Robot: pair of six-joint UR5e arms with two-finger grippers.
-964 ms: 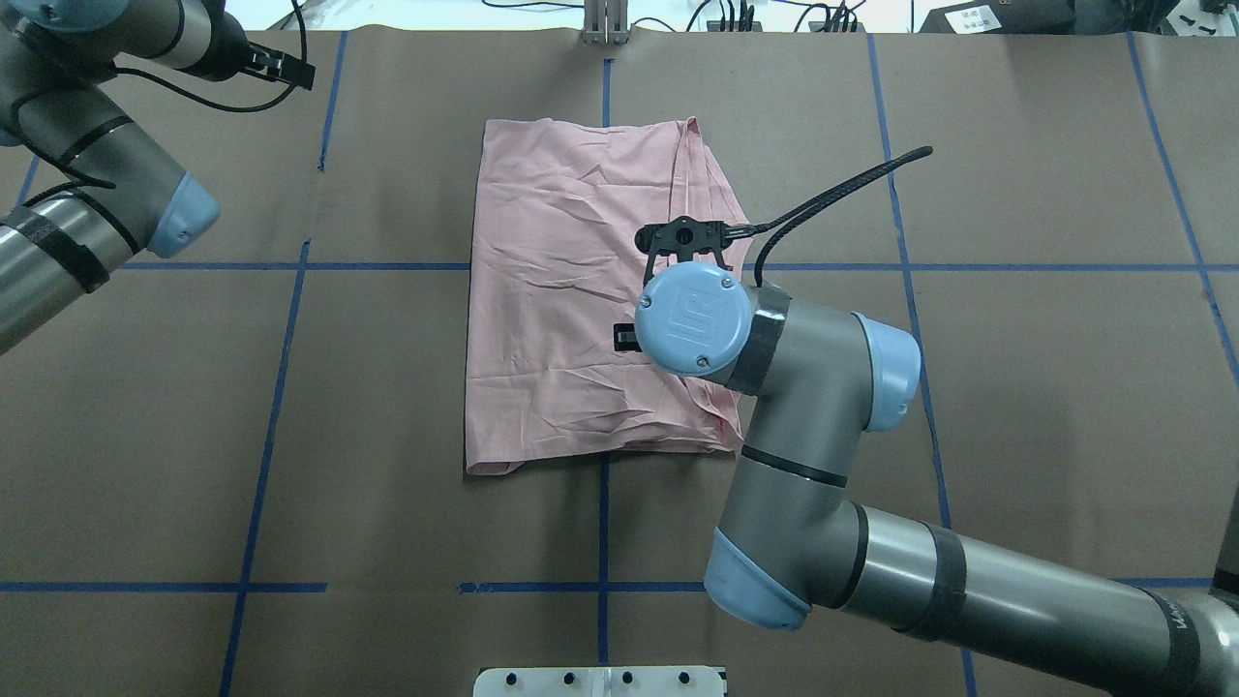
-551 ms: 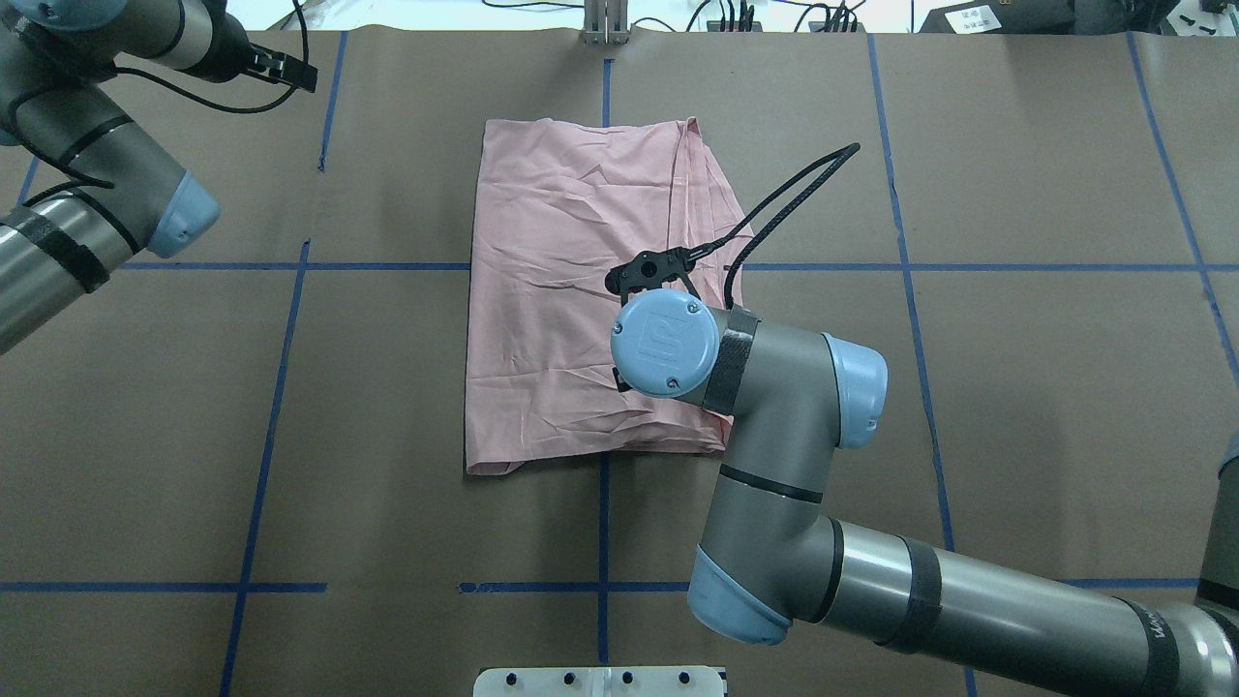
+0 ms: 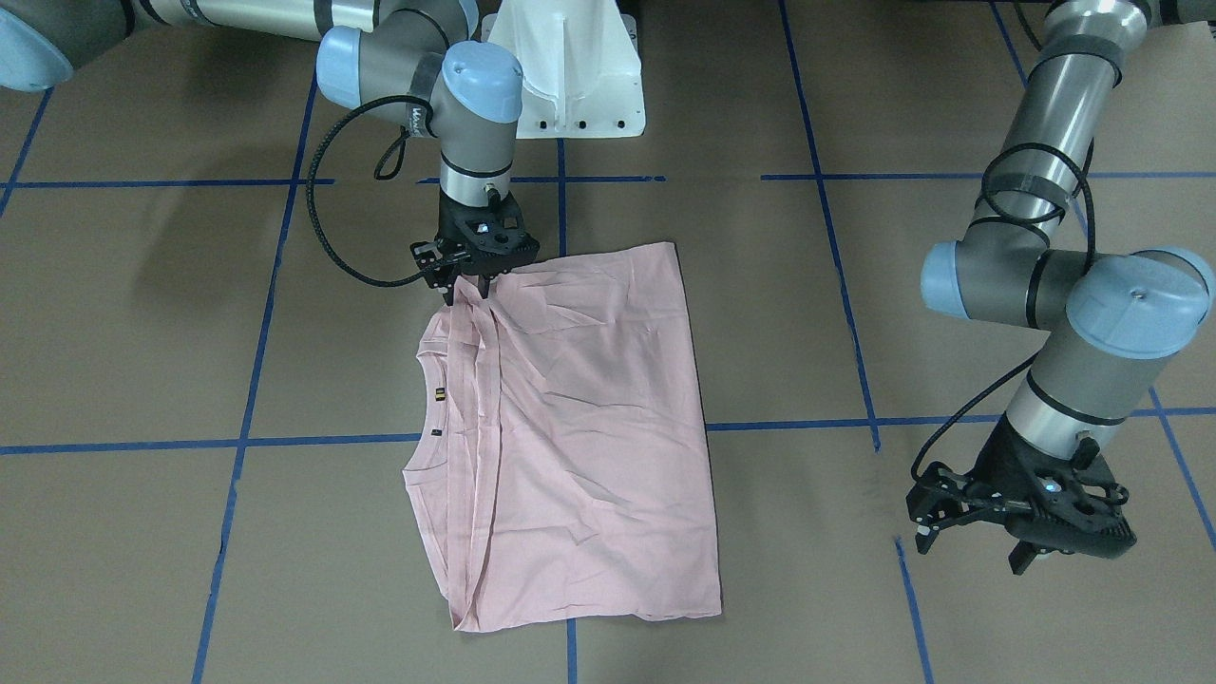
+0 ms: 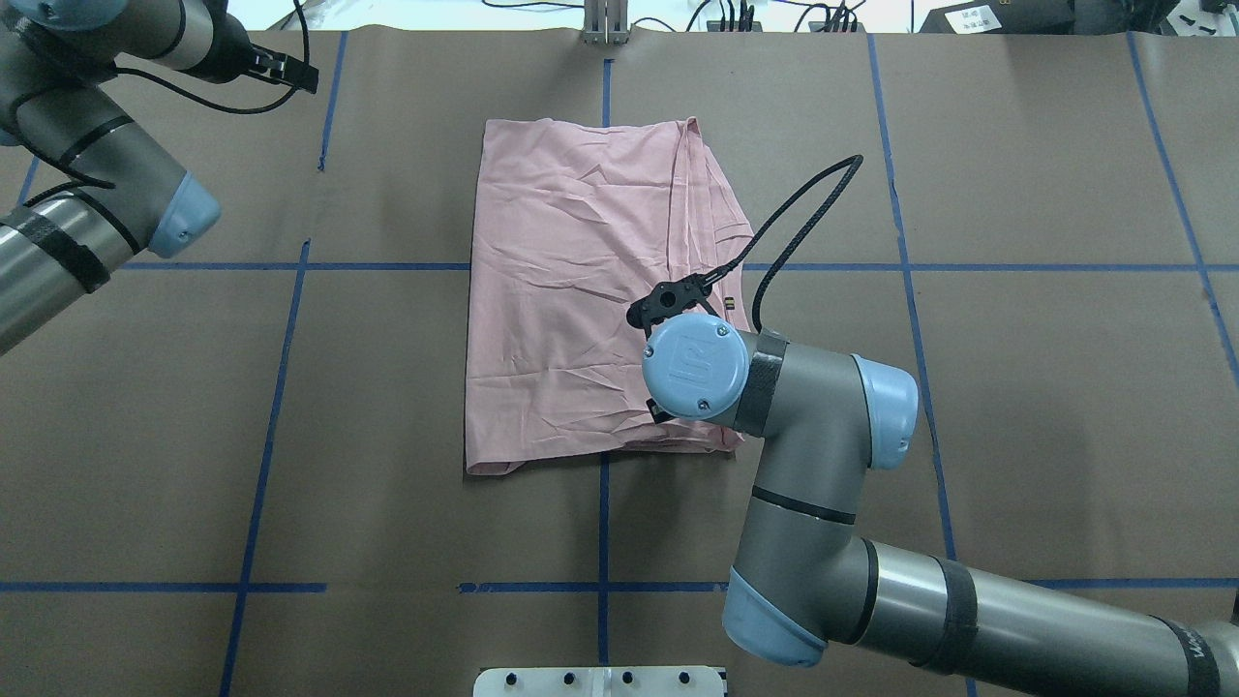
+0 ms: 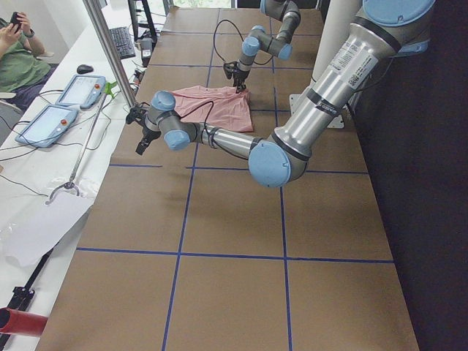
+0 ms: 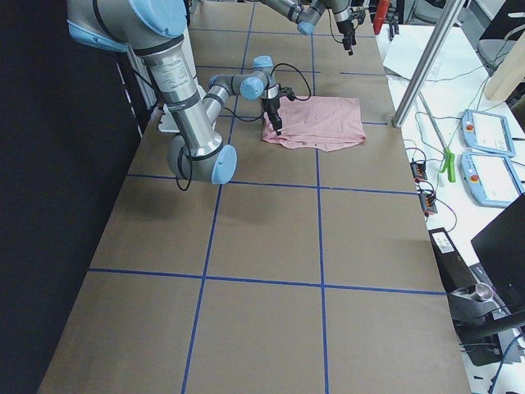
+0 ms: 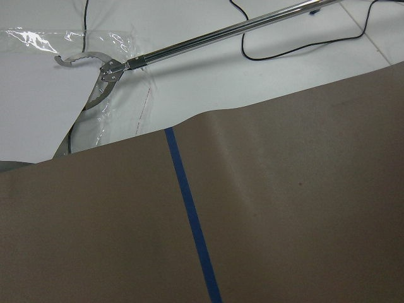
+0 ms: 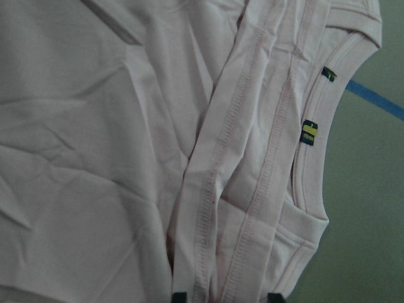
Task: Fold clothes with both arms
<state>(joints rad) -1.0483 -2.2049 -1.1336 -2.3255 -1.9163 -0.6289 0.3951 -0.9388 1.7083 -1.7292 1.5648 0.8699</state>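
The clothes are a single pale pink T-shirt (image 4: 571, 290), folded into a rectangle and lying flat mid-table (image 3: 589, 408). Its ribbed collar (image 8: 309, 164) and stacked hems lie along the side toward my right arm. My right gripper (image 3: 475, 280) is down at the shirt's corner nearest the robot base. In the overhead view it is hidden under its own wrist. Its two fingertips (image 8: 180, 295) stand apart with the folded hems between them, and my right gripper (image 8: 227, 297) is closing. My left gripper (image 3: 969, 556) hangs open over bare paper, far from the shirt (image 4: 295, 75).
Brown paper with blue tape lines (image 4: 600, 523) covers the table. The white pedestal base (image 3: 570, 76) stands at the robot's edge. Beyond the far edge are a metal post (image 5: 110, 51), tablets (image 5: 80, 89), a reacher tool (image 7: 189, 47) and a seated person (image 5: 18, 51).
My right wrist has travelled from the middle of the shirt's right side toward the robot, ending over the near right corner. The left arm and the shirt have stayed put.
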